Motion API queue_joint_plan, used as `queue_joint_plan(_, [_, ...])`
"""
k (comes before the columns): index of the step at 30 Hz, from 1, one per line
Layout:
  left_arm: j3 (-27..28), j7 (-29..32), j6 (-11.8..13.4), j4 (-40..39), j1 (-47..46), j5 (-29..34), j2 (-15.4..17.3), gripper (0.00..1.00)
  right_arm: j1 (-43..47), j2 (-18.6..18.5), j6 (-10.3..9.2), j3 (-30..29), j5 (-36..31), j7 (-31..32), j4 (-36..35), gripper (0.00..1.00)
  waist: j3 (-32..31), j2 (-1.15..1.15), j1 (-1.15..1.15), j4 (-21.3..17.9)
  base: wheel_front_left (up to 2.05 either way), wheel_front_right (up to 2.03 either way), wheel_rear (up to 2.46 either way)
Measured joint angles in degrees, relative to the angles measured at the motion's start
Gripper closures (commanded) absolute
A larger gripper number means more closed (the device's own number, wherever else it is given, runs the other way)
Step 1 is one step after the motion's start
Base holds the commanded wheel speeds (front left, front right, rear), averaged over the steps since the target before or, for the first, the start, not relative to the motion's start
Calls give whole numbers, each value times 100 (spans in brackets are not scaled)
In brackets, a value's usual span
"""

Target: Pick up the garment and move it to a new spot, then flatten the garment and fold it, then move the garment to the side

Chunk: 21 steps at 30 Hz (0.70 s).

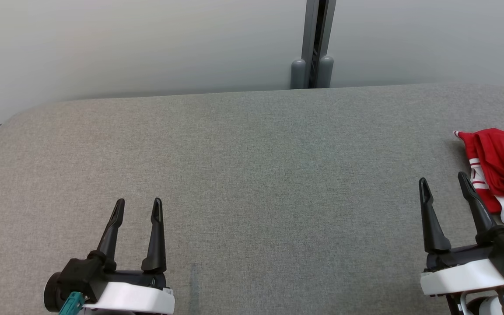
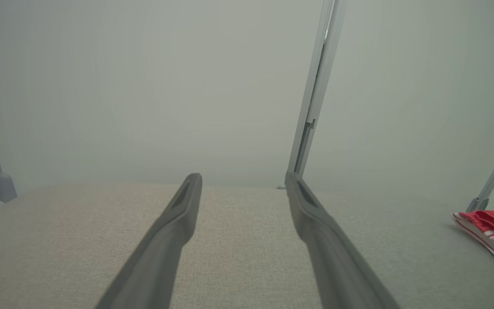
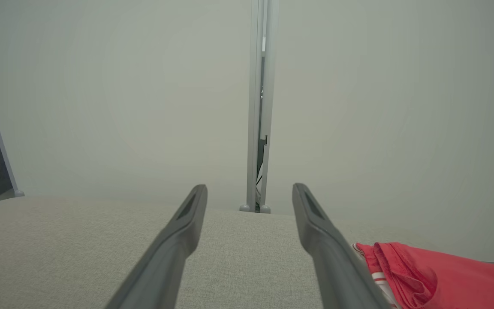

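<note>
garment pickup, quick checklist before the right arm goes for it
1. Right gripper open, empty: ok.
2. Left gripper open, empty: ok.
3. Red and white garment wholly in the head view: not ok, cut off at that view's right edge.
4. Garment lying flat: not ok, bunched.
5. Bare space on the grey table for a new spot: ok.
6. Right gripper clear of the garment: cannot tell, one finger overlaps its edge.

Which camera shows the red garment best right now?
Head view: it shows the garment from above, bunched beside the right tool, though cropped. Right wrist view sees it side-on, partly behind a finger; left wrist view, a distant edge.
</note>
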Motion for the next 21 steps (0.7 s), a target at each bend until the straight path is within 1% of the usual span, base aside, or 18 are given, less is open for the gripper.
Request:
queue_joint_plan(18, [-9, 0, -1, 36, -1, -100, 0, 0, -7, 0, 0, 47, 26, 0, 67, 0, -14, 0, 0, 7, 0, 0, 0])
queue_joint_plan(19, [-4, 0, 1, 86, -6, -211, 0, 0, -12, 0, 0, 107, 22, 0, 70, 0, -56, 0, 0, 44, 0, 0, 0])
queue_joint_plan(21, [1, 0, 1, 87, -6, -244, 1, 0, -12, 0, 0, 113, 16, 0, 71, 0, -58, 0, 0, 50, 0, 0, 0])
